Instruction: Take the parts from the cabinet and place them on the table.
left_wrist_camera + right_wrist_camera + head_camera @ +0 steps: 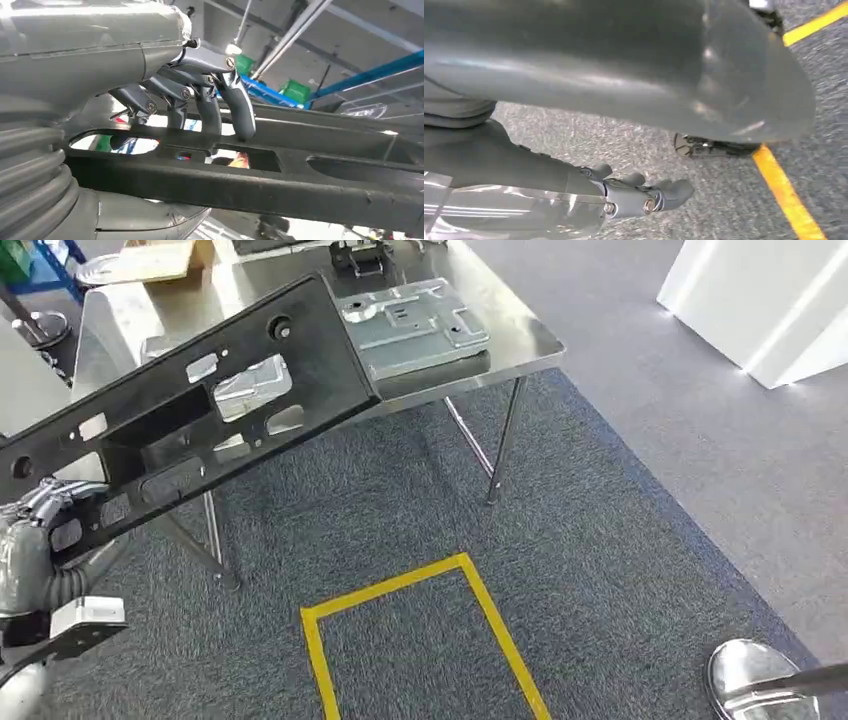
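Observation:
A long black plastic part with several cut-outs slants from the lower left up over the steel table. My left hand grips its near end. In the left wrist view the fingers curl over the black part from one side, with the thumb under it. A silver metal plate part lies flat on the table's near right corner, just beyond the black part's far end. My right hand hangs over the grey carpet and holds nothing, its fingers apart from the thumb.
A small dark part and a cardboard box sit at the table's far side. Yellow tape marks a rectangle on the carpet before the table. A white unit stands at the far right, a round metal base at the near right.

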Tool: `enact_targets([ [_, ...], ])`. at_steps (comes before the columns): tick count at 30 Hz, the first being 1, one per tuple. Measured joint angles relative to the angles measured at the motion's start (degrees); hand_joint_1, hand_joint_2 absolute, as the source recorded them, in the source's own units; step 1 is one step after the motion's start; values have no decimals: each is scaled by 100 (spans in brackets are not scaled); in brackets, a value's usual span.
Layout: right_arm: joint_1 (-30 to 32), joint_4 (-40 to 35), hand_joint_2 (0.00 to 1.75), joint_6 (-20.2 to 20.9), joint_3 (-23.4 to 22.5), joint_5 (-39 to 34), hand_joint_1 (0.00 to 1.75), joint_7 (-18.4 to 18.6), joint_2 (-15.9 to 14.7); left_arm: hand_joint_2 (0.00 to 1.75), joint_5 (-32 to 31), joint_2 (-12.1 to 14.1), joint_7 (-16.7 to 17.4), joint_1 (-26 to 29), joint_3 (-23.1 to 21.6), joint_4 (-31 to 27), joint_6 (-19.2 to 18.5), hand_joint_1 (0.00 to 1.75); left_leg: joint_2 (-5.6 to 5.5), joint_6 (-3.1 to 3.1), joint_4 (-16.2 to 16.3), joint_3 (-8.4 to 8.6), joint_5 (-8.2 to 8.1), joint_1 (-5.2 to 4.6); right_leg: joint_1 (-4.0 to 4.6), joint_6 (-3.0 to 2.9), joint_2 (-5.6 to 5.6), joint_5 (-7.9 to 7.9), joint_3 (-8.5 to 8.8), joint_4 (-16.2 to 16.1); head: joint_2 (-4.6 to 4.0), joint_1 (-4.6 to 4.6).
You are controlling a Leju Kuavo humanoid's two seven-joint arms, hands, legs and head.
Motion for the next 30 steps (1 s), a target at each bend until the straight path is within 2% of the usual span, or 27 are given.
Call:
enact_targets([
  [1,-11,0,0,0,-2,-4,0,2,0,175,4,2,7,2,0,11,-17,175,-29,30,-2,-5,-1,-6,2,29,-22,7,10,-15,0,0],
  [2,-25,0,0,2,-2,-4,0,2,0,175,4,9,7,1,0,13,-28,175,-39,89,-59,29,35,33,-4,81,31,-24,6,7,0,0],
  [3,-19,0,0,2,-4,-4,0,4,-2,175,7,13,6,-11,0,13,-39,175,-45,119,-70,35,45,45,-40,98,222,-118,-23,123,0,2],
  [4,-13,0,0,2,-9,-4,0,4,-2,175,7,15,9,-40,-2,15,-55,175,-45,151,-70,27,48,46,-40,103,351,-311,-170,411,0,2],
  [5,-2,2,0,2,-15,-4,0,9,2,175,7,13,13,-51,-9,20,-63,175,-48,171,-69,20,46,42,-43,112,419,-560,-418,896,0,0],
  [6,8,2,0,9,-22,-4,0,9,2,175,7,13,13,-50,-18,31,-68,175,-58,175,-67,16,44,33,-43,122,435,-739,-643,1329,0,0],
  [7,20,2,0,9,-33,-4,0,15,4,175,7,13,13,-51,-26,46,-81,175,-80,179,-63,13,42,21,-44,125,440,-847,-866,1732,0,0],
  [8,27,2,0,9,-42,-4,0,24,4,175,7,13,17,-50,-42,61,-87,175,-104,180,-60,17,40,14,-43,118,441,-788,-947,1831,0,0],
  [9,34,2,0,9,-48,-4,0,31,2,175,9,13,20,-54,-55,79,-100,175,-133,181,-55,24,37,9,-42,100,442,-588,-883,1633,0,2],
  [10,38,2,0,11,-54,-4,0,33,2,175,6,15,19,-59,-63,85,-111,175,-157,179,-48,33,31,2,-38,71,447,-321,-710,1233,0,0],
  [11,39,2,0,18,-57,-4,0,35,2,175,9,15,20,-65,-74,90,-118,175,-183,172,-45,44,24,-2,-30,30,463,-41,-458,699,0,2],
  [12,39,2,0,20,-57,-4,0,33,-4,175,9,15,22,-70,-83,92,-118,175,-201,161,-44,52,17,-2,0,-35,518,168,-209,174,0,2],
  [13,34,0,0,20,-61,-4,0,37,-15,175,9,15,20,-75,-90,94,-120,175,-213,135,-31,39,6,-38,16,-53,526,96,-169,67,0,0],
  [14,25,2,0,22,-63,-4,0,37,-13,175,11,15,22,-91,-96,98,-125,175,-232,112,-34,28,7,-28,16,-50,501,131,-176,30,0,0],
  [15,23,2,0,26,-66,-4,0,37,-7,175,9,17,22,-95,-100,103,-127,175,-220,133,2,24,-37,-51,-9,7,503,153,-170,-4,0,0],
  [16,26,2,0,26,-68,-4,0,37,-2,175,9,20,22,-92,-103,107,-131,175,-224,162,-14,28,-12,-33,3,36,496,139,-165,6,0,0],
  [18,28,2,0,26,-79,-4,0,37,-2,175,9,31,24,-99,-107,114,-133,175,-225,122,-32,38,-2,-22,17,11,497,141,-172,13,0,0],
  [22,29,2,0,24,-85,-4,0,39,-4,175,11,31,26,-121,-111,129,-133,175,-224,97,-66,51,13,-21,21,-26,498,138,-179,21,0,0],
  [23,28,2,0,24,-87,-4,0,39,-4,175,11,31,26,-121,-111,129,-133,175,-224,71,-71,53,12,-19,23,-37,498,135,-179,24,0,0],
  [30,28,2,0,26,-92,-4,0,39,-4,175,11,31,26,-127,-114,140,-135,175,-224,55,-73,55,15,-18,24,-45,497,131,-184,38,0,0],
])
